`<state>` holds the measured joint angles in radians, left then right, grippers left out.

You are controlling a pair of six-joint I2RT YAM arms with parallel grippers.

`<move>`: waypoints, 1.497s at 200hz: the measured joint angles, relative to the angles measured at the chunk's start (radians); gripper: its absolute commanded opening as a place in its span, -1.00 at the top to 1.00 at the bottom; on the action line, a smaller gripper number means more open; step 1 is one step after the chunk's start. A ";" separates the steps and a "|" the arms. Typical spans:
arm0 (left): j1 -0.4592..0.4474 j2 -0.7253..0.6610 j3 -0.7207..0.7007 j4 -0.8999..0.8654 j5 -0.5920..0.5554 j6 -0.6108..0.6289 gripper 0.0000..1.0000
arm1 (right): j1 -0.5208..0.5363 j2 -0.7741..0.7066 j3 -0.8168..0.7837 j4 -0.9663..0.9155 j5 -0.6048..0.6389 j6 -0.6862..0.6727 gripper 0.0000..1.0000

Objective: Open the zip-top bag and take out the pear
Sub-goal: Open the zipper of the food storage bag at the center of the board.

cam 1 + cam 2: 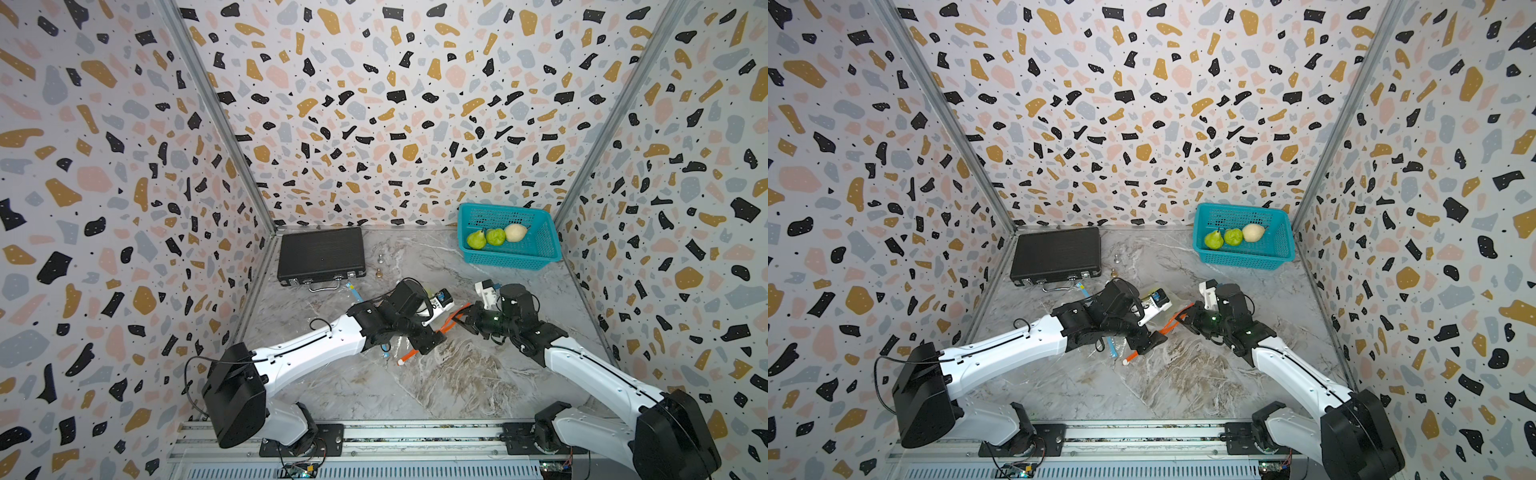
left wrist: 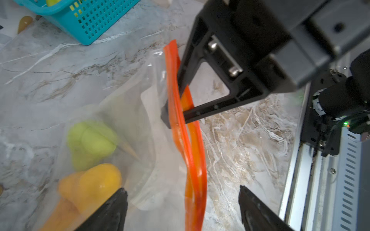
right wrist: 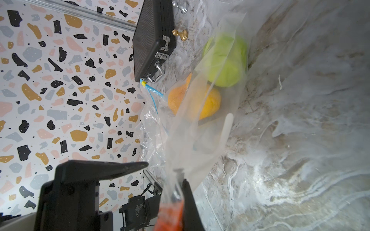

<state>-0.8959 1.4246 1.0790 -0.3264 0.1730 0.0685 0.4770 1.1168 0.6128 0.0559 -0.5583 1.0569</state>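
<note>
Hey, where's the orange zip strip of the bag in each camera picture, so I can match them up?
Top view: orange zip strip in the lower middle, between the two arms.
Top view: strip in the lower middle again, between the arms.
Left wrist: strip runs down the middle, a finger of the open right claw reaching in at it.
Right wrist: strip blurred at the bottom edge.
Shared landmark: marbled tabletop, in all four.

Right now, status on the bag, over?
Left gripper open around orange zip strip. Right gripper open, one finger in the bag's mouth. Inside zip-top bag: green pear, yellow-orange fruit. No obstruction seen.
</note>
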 measured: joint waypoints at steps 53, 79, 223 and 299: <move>0.023 0.031 0.002 0.034 -0.012 -0.018 -0.54 | 0.000 -0.029 0.000 0.001 -0.018 -0.002 1.00; 0.023 0.044 0.002 0.037 -0.002 -0.029 -0.55 | 0.000 -0.030 0.000 0.001 -0.023 -0.002 1.00; 0.023 0.087 0.063 0.047 -0.052 -0.079 -0.53 | 0.000 -0.042 0.000 0.004 -0.040 -0.002 1.00; 0.023 0.013 0.048 0.043 -0.052 -0.116 -0.66 | 0.000 -0.043 0.000 0.005 -0.044 -0.002 1.00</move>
<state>-0.8734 1.4380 1.1267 -0.2832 0.1211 -0.0479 0.4770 1.0737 0.6125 0.0605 -0.6022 1.0550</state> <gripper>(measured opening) 0.820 0.041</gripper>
